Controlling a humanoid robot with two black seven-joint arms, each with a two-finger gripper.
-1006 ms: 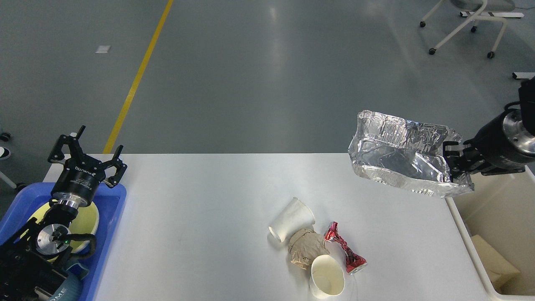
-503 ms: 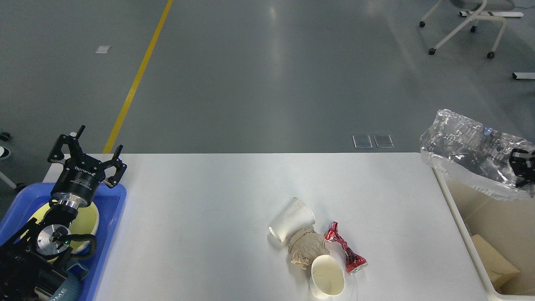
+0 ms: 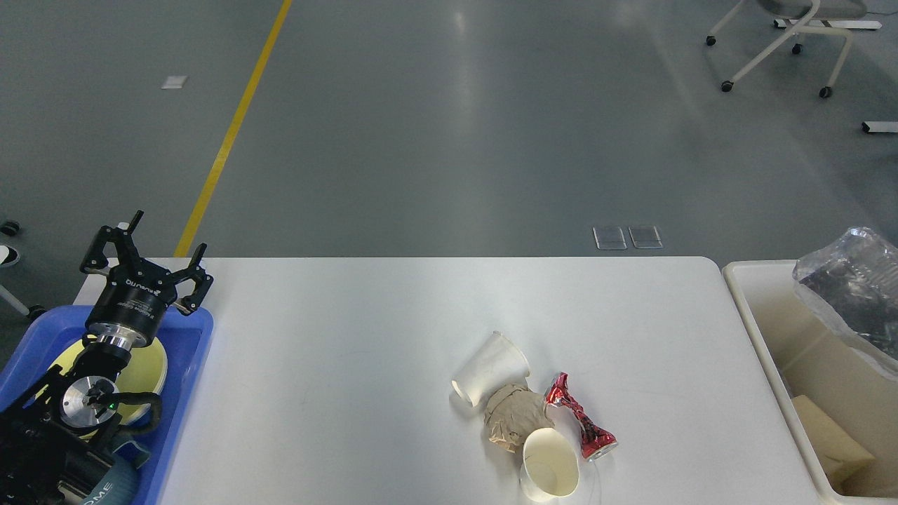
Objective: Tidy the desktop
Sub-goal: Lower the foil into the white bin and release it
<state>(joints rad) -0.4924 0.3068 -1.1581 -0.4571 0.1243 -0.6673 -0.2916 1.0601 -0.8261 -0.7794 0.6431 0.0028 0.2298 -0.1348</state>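
The white desktop [image 3: 351, 365] fills the middle of my view. My left pincer [image 3: 146, 261] hangs above the far end of the blue tray [image 3: 200, 333], with its 2 fingers spread wide and nothing between them. My right pincer is not visible. Near the front edge, 1 paper cup lies on its side and another stands upright, touching a crumpled brown paper [image 3: 514, 417], with a crushed red can [image 3: 579, 421] just beside. A clear crumpled wrapper [image 3: 852, 294] sits over the cream bin [image 3: 765, 337] at right.

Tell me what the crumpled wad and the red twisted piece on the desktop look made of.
Crumpled wad: likely brown paper, matte, with soft creases. Red twisted piece: seems metallic foil or a crushed can, glossy red with silvery glints. Both lie on the desktop.
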